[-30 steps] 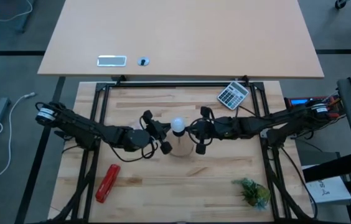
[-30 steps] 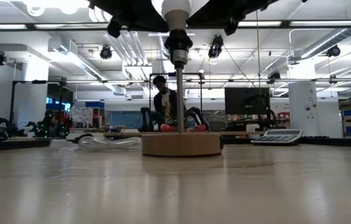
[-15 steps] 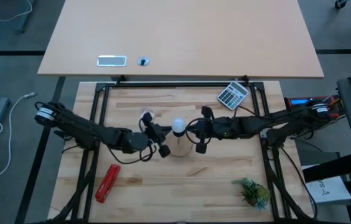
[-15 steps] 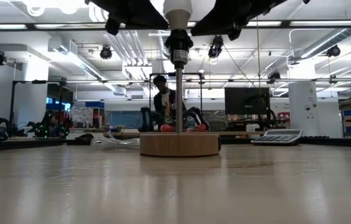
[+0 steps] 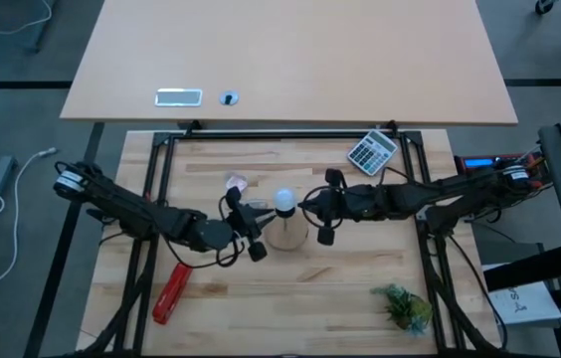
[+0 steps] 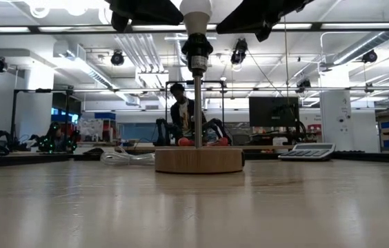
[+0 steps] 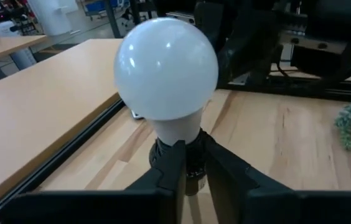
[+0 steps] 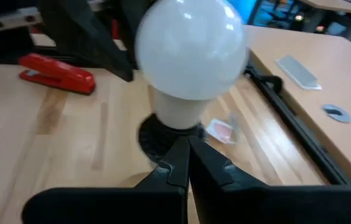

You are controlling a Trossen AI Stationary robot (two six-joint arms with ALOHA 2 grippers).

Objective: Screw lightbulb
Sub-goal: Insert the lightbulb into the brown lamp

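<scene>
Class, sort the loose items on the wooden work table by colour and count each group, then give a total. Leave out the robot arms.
White: 1, the lightbulb
Red: 1, the stapler
Grey: 1, the calculator
Green: 1, the plant sprig
Tan: 1, the wooden disc
Clear: 1, the plastic scrap
Total: 6

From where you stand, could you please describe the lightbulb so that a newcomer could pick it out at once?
Look at the middle of the light wooden table, between the two dark arms. There a round wooden disc carries a thin upright post, and the lightbulb sits on top: the only white, round, glossy thing there.
</scene>
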